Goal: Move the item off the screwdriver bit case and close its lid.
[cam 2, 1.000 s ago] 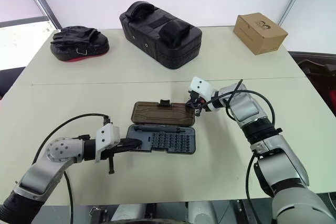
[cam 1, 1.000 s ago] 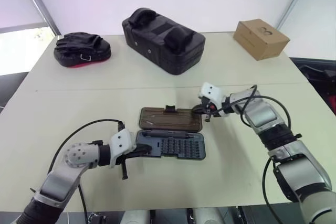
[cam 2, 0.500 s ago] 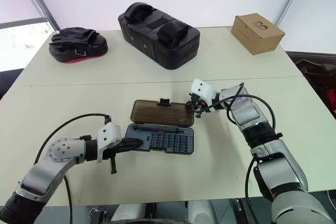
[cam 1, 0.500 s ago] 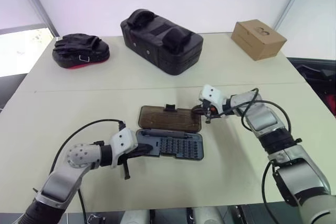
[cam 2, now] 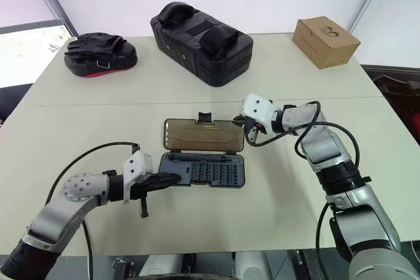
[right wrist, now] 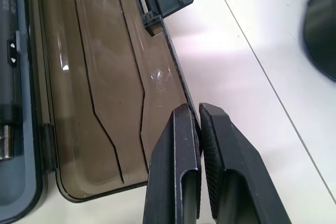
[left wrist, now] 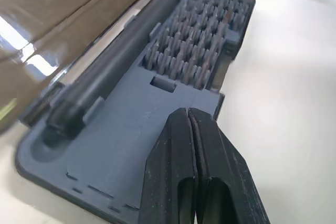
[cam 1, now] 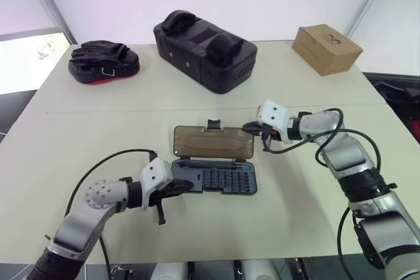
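My right pincer [right wrist: 198,129] is pinched on the outer edge of the lid [cam 1: 212,141], fingers nearly pressed together with the thin rim between them, and the lid stands tilted up from the worktop [cam 1: 197,100]. My left pincer [left wrist: 188,129] is pressed shut, its tips resting on the left end of the screwdriver bit case [cam 1: 214,177]. The case lies open near the front middle of the worktop, the lid hinged along its far side. Behind sit a black bag [cam 1: 203,49], gloves [cam 1: 103,61] and a cardboard box [cam 1: 326,48].
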Controlling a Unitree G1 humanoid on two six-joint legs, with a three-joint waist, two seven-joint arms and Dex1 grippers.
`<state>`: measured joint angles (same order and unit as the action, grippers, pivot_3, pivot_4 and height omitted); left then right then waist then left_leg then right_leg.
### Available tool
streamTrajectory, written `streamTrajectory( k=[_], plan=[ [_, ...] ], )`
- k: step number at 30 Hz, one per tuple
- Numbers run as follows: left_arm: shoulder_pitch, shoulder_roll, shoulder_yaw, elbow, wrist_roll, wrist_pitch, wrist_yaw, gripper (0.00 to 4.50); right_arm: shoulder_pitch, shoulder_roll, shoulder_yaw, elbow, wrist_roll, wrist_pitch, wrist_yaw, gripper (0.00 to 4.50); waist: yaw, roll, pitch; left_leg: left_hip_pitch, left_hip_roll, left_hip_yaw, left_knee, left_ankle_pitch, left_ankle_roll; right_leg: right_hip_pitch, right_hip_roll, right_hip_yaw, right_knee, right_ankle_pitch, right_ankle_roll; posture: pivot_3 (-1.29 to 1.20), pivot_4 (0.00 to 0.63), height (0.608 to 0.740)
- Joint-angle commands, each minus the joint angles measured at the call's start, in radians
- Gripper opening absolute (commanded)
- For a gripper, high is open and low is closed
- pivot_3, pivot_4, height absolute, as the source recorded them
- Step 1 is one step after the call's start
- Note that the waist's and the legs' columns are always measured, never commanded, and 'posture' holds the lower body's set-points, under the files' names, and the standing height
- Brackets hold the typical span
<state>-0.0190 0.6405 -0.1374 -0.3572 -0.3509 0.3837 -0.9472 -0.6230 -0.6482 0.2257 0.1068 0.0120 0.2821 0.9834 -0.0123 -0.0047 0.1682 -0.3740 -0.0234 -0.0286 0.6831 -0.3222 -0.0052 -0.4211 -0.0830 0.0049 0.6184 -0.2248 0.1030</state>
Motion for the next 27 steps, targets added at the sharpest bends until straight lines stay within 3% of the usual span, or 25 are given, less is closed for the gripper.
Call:
streamTrajectory(
  k=[1, 6, 12, 16, 20, 24, 27],
  plan=[
    [-0.041, 0.002, 0.062, -0.094, -0.107, 0.074, 0.003, 0.00, -0.004, -0.011, -0.047, -0.034, -0.001, -0.019, -0.035, 0.04, 0.000, 0.000, 0.000, 0.000, 0.000, 0.000, 0.000, 0.000, 0.000, 0.000, 0.000, 0.000, 0.000, 0.000, 0.000, 0.00, 0.150, 0.740],
    [-0.085, 0.013, 0.164, -0.192, -0.351, 0.271, 0.030, 0.00, 0.003, -0.015, -0.038, -0.018, -0.007, -0.062, -0.033, 0.04, -0.002, 0.000, 0.001, -0.001, 0.000, 0.000, 0.000, 0.000, 0.000, -0.001, 0.000, 0.000, 0.001, 0.001, 0.001, 0.00, 0.150, 0.740],
    [-0.185, -0.004, 0.293, -0.121, -0.482, 0.354, 0.123, 0.00, 0.015, -0.021, -0.022, -0.008, -0.024, -0.117, -0.024, 0.04, -0.001, -0.001, 0.002, -0.001, 0.000, 0.000, 0.000, 0.000, 0.000, -0.001, 0.001, 0.000, 0.001, 0.001, 0.001, 0.00, 0.150, 0.740],
    [-0.318, -0.052, 0.370, 0.199, -0.302, 0.199, 0.282, 0.00, 0.019, -0.024, -0.017, -0.010, -0.039, -0.135, -0.021, 0.04, 0.000, -0.001, 0.002, 0.000, -0.002, 0.000, 0.000, 0.001, -0.001, -0.001, 0.001, 0.000, 0.001, 0.001, 0.001, 0.00, 0.150, 0.740],
    [-0.382, -0.075, 0.304, 0.388, -0.159, 0.103, 0.320, 0.00, 0.014, -0.011, -0.020, -0.010, -0.032, -0.123, -0.021, 0.04, -0.001, -0.001, 0.002, -0.001, -0.003, 0.000, 0.000, 0.001, -0.002, -0.001, 0.001, 0.000, -0.001, 0.001, 0.002, 0.00, 0.150, 0.740],
    [-0.476, -0.152, 0.241, 0.612, -0.092, 0.059, 0.310, 0.00, 0.004, 0.002, -0.016, 0.004, -0.034, -0.112, -0.026, 0.04, 0.001, -0.002, 0.002, -0.002, -0.003, 0.000, -0.001, 0.001, -0.002, -0.001, 0.001, 0.000, -0.002, 0.001, 0.002, 0.00, 0.150, 0.740],
    [-0.530, -0.193, 0.189, 0.726, -0.077, 0.034, 0.199, 0.00, -0.004, 0.006, -0.015, 0.008, -0.037, -0.108, -0.025, 0.04, 0.001, -0.003, 0.003, -0.002, -0.004, 0.000, -0.001, 0.001, -0.002, -0.001, 0.001, 0.000, -0.002, 0.001, 0.002, 0.00, 0.150, 0.740]
  ],
)
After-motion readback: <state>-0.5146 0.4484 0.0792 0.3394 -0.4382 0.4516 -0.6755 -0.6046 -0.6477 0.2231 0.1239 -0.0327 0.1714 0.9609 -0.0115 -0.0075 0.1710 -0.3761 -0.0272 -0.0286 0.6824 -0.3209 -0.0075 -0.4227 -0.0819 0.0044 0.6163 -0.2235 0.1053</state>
